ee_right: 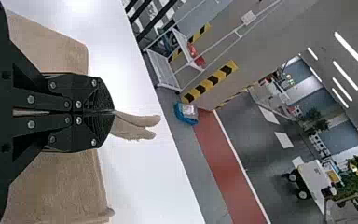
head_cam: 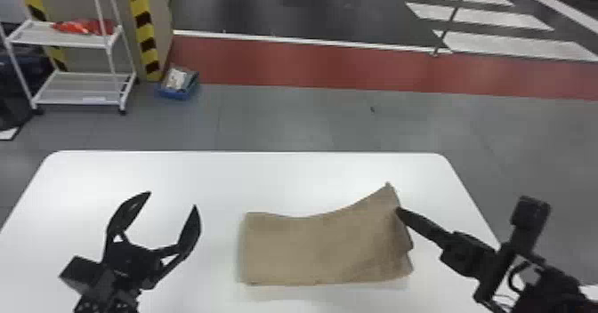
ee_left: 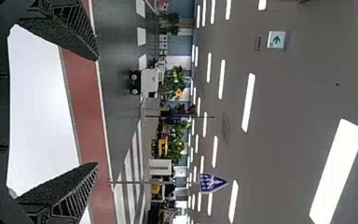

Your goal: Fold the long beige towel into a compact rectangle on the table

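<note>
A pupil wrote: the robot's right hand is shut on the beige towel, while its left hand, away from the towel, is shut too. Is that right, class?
No: the head view shows the left hand open. The rest holds: it is away from the beige towel, which the right hand grips.

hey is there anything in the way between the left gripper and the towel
Nothing visible stands between the left gripper and the towel; white tabletop lies in between. The right gripper is shut on the towel's right side.
</note>
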Available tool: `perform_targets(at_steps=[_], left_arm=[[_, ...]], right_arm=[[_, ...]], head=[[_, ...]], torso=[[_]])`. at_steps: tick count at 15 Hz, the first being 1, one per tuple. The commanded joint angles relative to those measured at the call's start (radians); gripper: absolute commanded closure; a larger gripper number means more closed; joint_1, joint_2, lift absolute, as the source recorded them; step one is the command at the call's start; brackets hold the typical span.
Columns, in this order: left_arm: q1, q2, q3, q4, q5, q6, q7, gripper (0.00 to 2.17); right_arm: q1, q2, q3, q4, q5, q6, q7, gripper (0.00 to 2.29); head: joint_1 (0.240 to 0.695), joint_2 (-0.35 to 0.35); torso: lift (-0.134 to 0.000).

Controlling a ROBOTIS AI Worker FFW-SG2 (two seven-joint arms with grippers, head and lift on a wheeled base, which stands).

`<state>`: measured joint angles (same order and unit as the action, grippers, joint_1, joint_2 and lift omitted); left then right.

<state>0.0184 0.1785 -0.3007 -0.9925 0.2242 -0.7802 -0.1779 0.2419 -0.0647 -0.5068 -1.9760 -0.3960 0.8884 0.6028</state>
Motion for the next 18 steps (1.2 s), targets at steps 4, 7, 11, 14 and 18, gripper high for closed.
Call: perform_targets(at_steps=[4, 7, 11, 14, 18], left_arm=[[0.009, 0.001, 0.012, 0.000, -0.002, -0.003, -0.002, 0.08], [0.011, 0.004, 0.025, -0.002, 0.003, -0.003, -0.002, 0.08], [0.008, 0.007, 0.026, 0.000, 0.004, 0.000, -0.009, 0.08], [0.008, 0.010, 0.026, 0.000, 0.007, -0.003, -0.011, 0.08], [0.008, 0.015, 0.031, -0.002, 0.012, 0.000, -0.014, 0.08]], right_arm=[[-0.073, -0.035, 0.040, 0.109, 0.069, 0.001, 0.002, 1.17], [-0.058, -0.035, 0.037, 0.174, 0.120, -0.085, -0.001, 1.17], [-0.101, -0.035, 0.056, 0.281, 0.226, -0.217, -0.005, 1.17], [-0.127, -0.035, 0.096, 0.324, 0.302, -0.220, -0.018, 1.17], [-0.122, -0.027, 0.142, 0.338, 0.396, -0.208, -0.078, 0.73]], head=[[0.695, -0.192], [0.695, -0.190], [0.695, -0.213], [0.695, -0.217], [0.695, -0.210]], torso=[[0.000], [0.000], [0.000], [0.000], [0.000]])
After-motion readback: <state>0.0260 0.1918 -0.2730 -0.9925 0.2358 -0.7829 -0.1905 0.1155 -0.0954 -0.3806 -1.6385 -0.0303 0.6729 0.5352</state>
